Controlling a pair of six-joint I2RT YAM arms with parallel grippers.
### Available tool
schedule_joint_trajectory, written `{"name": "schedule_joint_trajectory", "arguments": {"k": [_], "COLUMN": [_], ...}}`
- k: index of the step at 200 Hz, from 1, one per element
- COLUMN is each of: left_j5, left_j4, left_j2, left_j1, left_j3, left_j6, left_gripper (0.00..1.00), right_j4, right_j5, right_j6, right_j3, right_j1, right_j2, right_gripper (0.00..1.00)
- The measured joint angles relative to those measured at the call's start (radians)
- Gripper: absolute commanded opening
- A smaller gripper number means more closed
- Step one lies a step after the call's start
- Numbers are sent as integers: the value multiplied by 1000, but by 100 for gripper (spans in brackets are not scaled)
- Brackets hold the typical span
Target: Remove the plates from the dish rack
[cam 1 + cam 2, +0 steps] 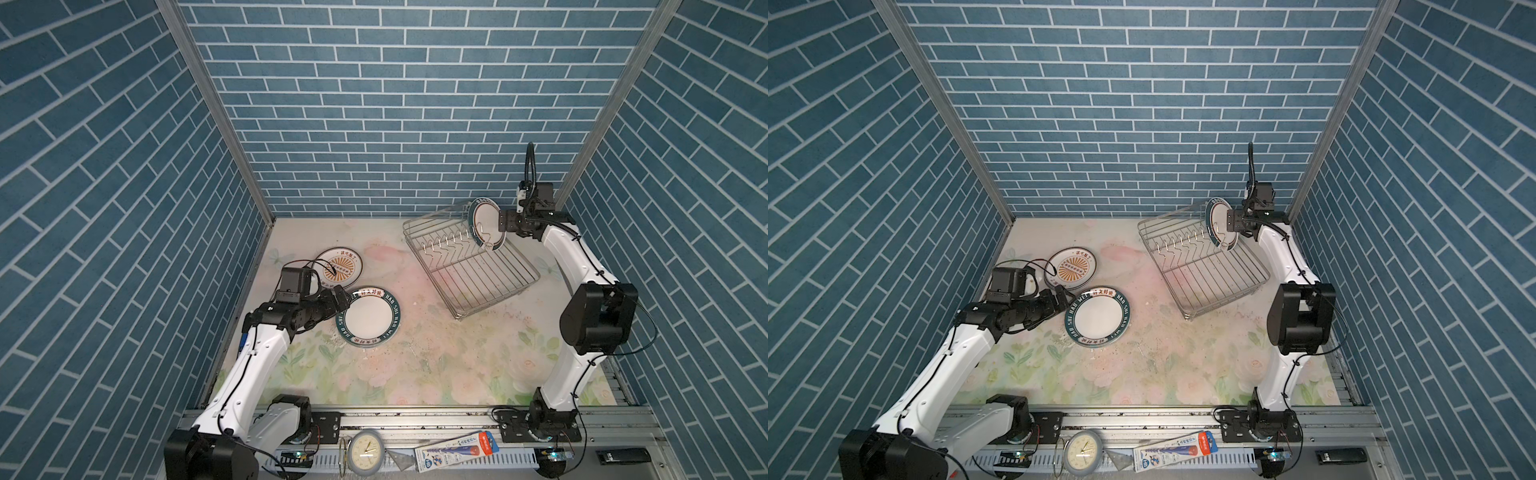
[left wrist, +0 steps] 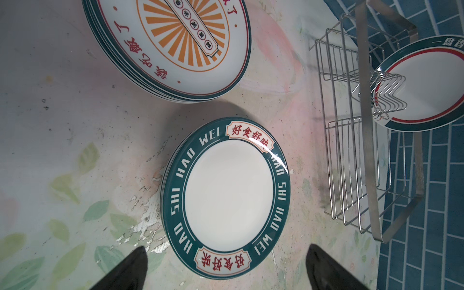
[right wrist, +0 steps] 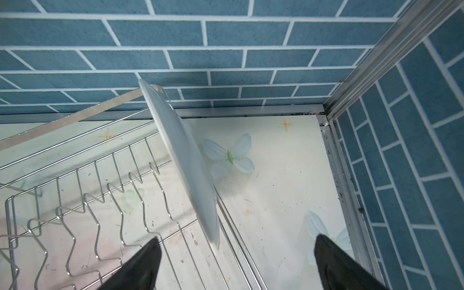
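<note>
On dish rack (image 1: 469, 275): lone plate (image 1: 487, 222) upright, green-rimmed, white centre.

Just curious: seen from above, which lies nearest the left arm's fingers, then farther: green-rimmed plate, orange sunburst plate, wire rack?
1. Round white plate with green lettered rim, just ahead.
2. Round white plate with orange sunburst, slightly farther back.
3. Silver wire dish rack, far right.
</note>
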Motion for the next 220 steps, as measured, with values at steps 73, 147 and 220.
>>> {"name": "schedule_joint_trajectory", "arguments": {"k": [73, 147, 220], "left_j5": [-1, 0, 4], "left_j4": [0, 1, 8], "left_j2": [0, 12, 12], "left_j1": [0, 0, 0], "left_j3": [2, 2, 2], "left_j6": [0, -11, -22], "left_gripper": [99, 99, 99], "right_j4": [-1, 31, 148], "right_j5": [-45, -132, -158], "right_j6": [-19, -18, -124], "right_j3": [106, 159, 43], "right_j1": [-17, -16, -15], "right_j2": [142, 248, 216], "right_gripper": [71, 37, 0]}}
